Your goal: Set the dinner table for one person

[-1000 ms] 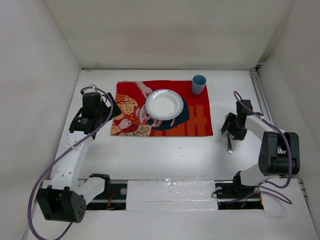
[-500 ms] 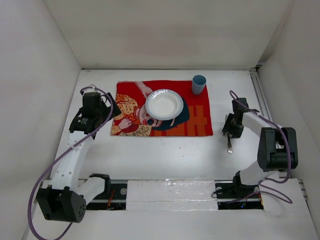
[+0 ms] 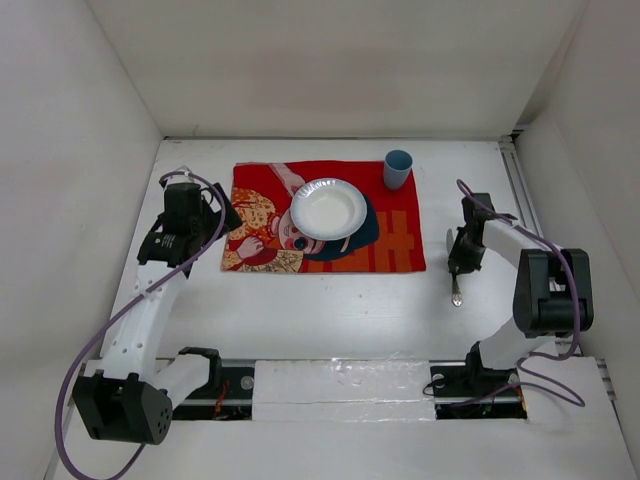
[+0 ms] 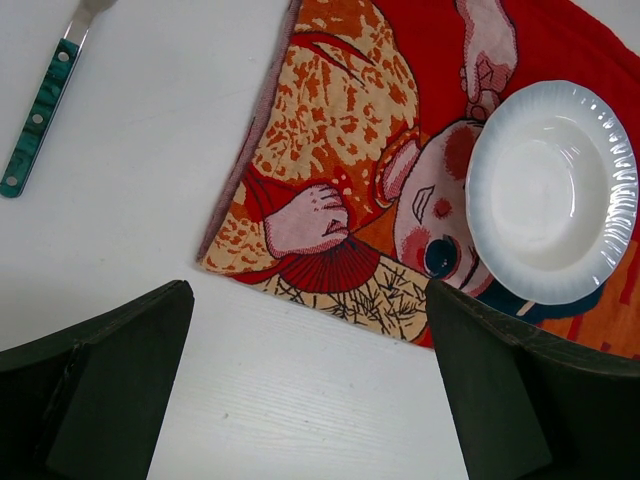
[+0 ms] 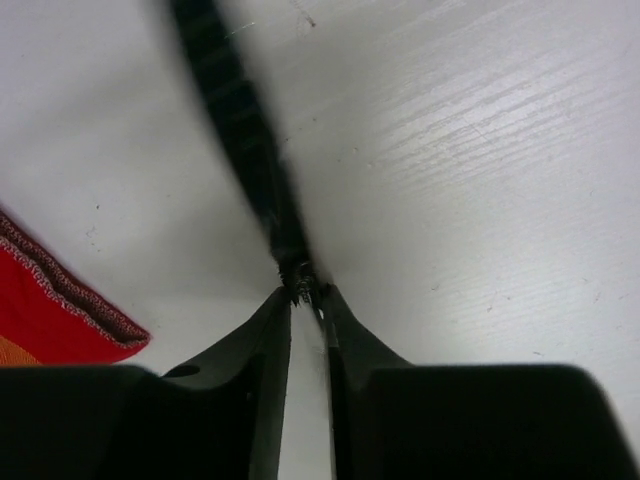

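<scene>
On the white dinner table (image 3: 330, 310) lies a red cartoon placemat (image 3: 392, 242) carrying a white paper plate (image 3: 328, 208) and a blue cup (image 3: 398, 168). Right of the mat, my right gripper (image 3: 460, 256) is low over a black-handled utensil (image 3: 456, 290). In the right wrist view the right gripper (image 5: 308, 292) is pinched on the end of the utensil's black handle (image 5: 240, 130). My left gripper (image 3: 203, 222) hovers at the mat's left edge. In the left wrist view it (image 4: 308, 300) is open and empty above bare table, near the plate (image 4: 552, 190).
A green-handled utensil (image 4: 38, 115) lies on the table left of the placemat (image 4: 330, 140). White walls enclose the table on three sides. A rail (image 3: 522, 190) runs along the right edge.
My right gripper has shifted slightly left and farther and closed its jaws onto the black-handled utensil, which has turned a little. The left arm has not moved.
</scene>
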Tool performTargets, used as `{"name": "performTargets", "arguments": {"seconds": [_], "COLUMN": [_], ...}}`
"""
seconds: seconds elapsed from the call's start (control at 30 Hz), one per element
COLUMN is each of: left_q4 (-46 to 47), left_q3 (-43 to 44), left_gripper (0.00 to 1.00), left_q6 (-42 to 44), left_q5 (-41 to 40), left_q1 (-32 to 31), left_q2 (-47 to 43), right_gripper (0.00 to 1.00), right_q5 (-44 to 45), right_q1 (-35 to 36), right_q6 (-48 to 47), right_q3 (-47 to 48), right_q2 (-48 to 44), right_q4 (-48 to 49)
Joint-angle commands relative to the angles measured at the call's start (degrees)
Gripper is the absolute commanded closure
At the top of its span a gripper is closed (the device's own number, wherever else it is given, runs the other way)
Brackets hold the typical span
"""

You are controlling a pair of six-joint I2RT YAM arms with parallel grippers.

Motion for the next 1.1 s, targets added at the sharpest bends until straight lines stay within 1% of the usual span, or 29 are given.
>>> {"name": "performTargets", "arguments": {"seconds": [0.0,0.03,0.07,0.1,0.23,0.37,0.47,0.63,1.07], "left_q4": [0.2,0.2,0.2,0.2,0.2,0.2,0.2,0.2,0.7], "left_q3": [2.5,2.5,2.5,2.5,2.5,2.0,2.0,2.0,1.5], "left_gripper": [0.00,0.00,0.00,0.00,0.00,0.00,0.00,0.00,0.00], "left_q6": [0.8,0.8,0.8,0.8,0.8,0.8,0.8,0.8,0.8], "left_q5": [-0.3,-0.3,-0.3,-0.3,-0.3,-0.3,-0.3,-0.3,-0.3], "left_q1": [0.3,0.3,0.3,0.3,0.3,0.3,0.3,0.3,0.3], "left_q2": [-0.6,-0.6,-0.6,-0.6,-1.1,-1.1,-1.1,-1.1,-1.1], "right_gripper": [0.80,0.84,0.90,1.00,1.00,1.00,1.00,1.00,1.00], "right_q5": [-4.3,-4.3,-4.3,-4.9,-6.0,-6.0,-4.4,-3.3,-4.3], "right_q1": [0.8,0.2,0.2,0.2,-0.4,-0.4,0.8,0.8,0.8], "right_q6": [-0.1,-0.1,-0.1,-0.1,-0.7,0.0,0.6,1.6,1.0], "right_q3": [-0.9,-0.9,-0.9,-0.9,-0.9,-2.7,-3.4,-4.5,-4.5], "right_q2": [2.8,2.8,2.8,2.8,2.8,0.0,-2.0,-5.6,-9.5], "right_q4": [-1.3,-1.3,-1.3,-1.3,-0.2,2.8,3.4,3.4,2.2]}}
